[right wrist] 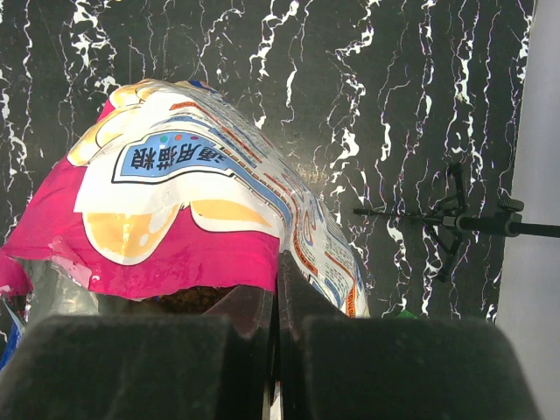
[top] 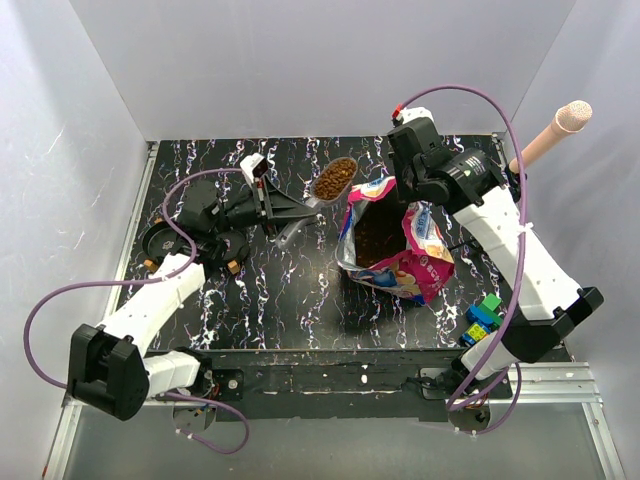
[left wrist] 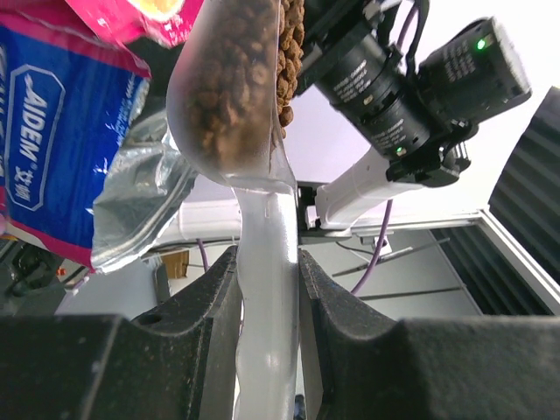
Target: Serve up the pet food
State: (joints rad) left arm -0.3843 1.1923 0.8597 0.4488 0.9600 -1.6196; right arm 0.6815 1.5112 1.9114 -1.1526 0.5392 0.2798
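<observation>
Top external shows my left hand (top: 272,205) pinching the scoop (top: 318,197) by its handle, its bowl heaped with kibble (top: 336,177), just left of the open bag (top: 425,262). My right hand (right wrist: 277,302) is pressed together on the bag's rim. The bag stands on the tabletop (top: 260,290).

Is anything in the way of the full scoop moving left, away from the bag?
Nothing visible. The scoop of kibble, in the left gripper, sits beside the bag the right gripper pinches; only the left arm itself lies that way.
</observation>
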